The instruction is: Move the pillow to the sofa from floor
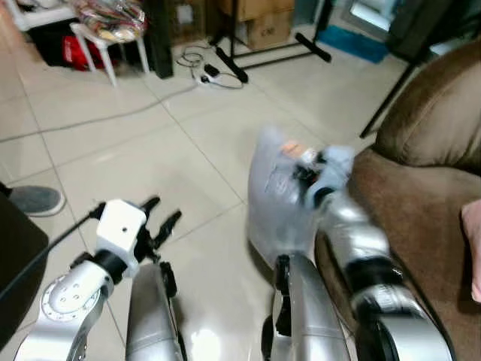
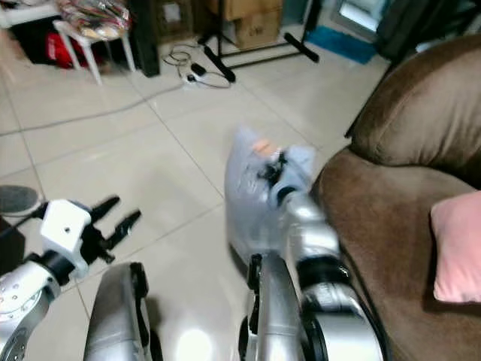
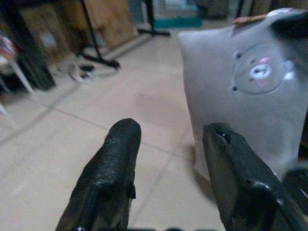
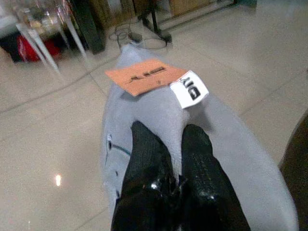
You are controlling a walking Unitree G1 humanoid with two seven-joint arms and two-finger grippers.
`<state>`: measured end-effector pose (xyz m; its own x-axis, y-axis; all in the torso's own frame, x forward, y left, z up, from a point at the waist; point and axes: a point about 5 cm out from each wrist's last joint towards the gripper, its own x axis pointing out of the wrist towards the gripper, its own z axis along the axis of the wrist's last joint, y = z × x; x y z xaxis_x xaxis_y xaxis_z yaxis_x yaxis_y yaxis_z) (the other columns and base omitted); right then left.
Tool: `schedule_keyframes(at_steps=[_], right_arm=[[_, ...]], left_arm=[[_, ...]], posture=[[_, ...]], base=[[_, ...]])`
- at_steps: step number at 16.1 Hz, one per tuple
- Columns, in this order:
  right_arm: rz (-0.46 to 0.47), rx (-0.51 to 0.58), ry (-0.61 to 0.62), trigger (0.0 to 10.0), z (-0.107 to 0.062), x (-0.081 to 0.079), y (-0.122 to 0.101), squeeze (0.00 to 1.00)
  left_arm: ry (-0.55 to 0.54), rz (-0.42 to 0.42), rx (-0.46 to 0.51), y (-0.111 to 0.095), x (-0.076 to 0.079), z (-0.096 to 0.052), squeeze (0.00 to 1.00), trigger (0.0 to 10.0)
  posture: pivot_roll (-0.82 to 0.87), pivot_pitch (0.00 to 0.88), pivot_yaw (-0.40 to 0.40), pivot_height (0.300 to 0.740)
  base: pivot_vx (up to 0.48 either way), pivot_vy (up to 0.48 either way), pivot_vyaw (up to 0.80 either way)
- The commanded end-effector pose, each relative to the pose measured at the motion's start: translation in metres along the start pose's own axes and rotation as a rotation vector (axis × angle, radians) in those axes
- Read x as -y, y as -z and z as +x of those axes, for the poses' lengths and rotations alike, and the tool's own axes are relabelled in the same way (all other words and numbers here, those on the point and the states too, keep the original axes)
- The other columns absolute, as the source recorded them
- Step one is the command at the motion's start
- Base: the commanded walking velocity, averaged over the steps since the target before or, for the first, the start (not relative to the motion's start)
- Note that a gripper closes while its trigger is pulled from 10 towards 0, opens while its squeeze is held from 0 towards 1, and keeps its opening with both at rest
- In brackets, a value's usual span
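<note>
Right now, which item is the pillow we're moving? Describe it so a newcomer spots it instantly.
Find the brown sofa on the robot's right; the grey pillow hangs above the tiled floor just before its arm, pinched at the top by the right gripper. Unlike the pink cushion on the seat, it carries orange and white tags and a small bear face.

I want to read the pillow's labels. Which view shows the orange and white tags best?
The right wrist view: the orange tag and white tag lie sharp on the grey pillow, just past the right gripper. Both eye views show them as a small blur; the left wrist view catches just an edge.
</note>
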<state>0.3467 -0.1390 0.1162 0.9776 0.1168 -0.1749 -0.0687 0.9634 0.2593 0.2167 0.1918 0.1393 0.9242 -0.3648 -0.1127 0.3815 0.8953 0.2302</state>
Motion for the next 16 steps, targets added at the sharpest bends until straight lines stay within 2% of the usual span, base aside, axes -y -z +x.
schedule_keyframes(at_steps=[1, 2, 3, 4, 7, 8, 11, 16], right_arm=[[-0.008, 0.104, -0.024, 7.7, -0.012, -0.002, -0.028, 0.00], [-0.057, 0.170, -0.056, 10.0, -0.023, -0.003, -0.039, 0.00], [-0.135, 0.230, -0.102, 10.0, -0.038, -0.006, -0.048, 0.00], [-0.161, 0.242, -0.105, 10.0, -0.053, -0.009, -0.050, 0.00], [-0.136, 0.179, -0.090, 10.0, -0.070, -0.018, -0.034, 0.00], [-0.107, 0.149, -0.070, 10.0, -0.074, -0.021, -0.030, 0.00], [-0.140, 0.139, -0.050, 10.0, -0.077, -0.021, -0.031, 0.00], [-0.127, 0.098, -0.016, 10.0, -0.077, -0.017, -0.027, 0.00]], left_arm=[[-0.038, 0.013, 0.026, -0.008, 0.001, -0.002, 0.00, 10.0], [-0.069, 0.018, 0.042, -0.012, 0.002, -0.003, 0.00, 10.0], [-0.120, 0.018, 0.064, -0.017, 0.002, -0.001, 0.00, 10.0], [-0.187, 0.013, 0.078, -0.020, 0.002, 0.004, 0.00, 10.0], [-0.318, -0.002, 0.069, -0.021, -0.004, 0.008, 0.00, 10.0], [-0.328, 0.008, 0.062, -0.021, -0.005, 0.010, 0.00, 10.0], [-0.292, -0.002, 0.061, -0.021, 0.001, 0.014, 0.00, 10.0], [-0.281, 0.008, 0.053, -0.018, 0.003, 0.021, 0.00, 10.0]], posture=[[0.02, 0.000, -0.053, 0.491], [0.02, 0.000, -0.054, 0.491], [0.02, 0.000, -0.054, 0.491], [0.03, 0.000, -0.056, 0.491], [0.02, 0.000, -0.052, 0.516], [0.02, 0.000, -0.051, 0.531], [0.02, 0.000, -0.049, 0.561], [0.01, 0.000, -0.046, 0.616]], base=[[0.000, 0.000, 0.00], [0.000, 0.000, 0.00], [0.000, 0.000, 0.00], [0.000, 0.000, 0.00], [0.000, 0.000, 0.00], [0.000, 0.000, 0.00], [0.000, 0.000, 0.00], [0.000, 0.000, 0.00]])
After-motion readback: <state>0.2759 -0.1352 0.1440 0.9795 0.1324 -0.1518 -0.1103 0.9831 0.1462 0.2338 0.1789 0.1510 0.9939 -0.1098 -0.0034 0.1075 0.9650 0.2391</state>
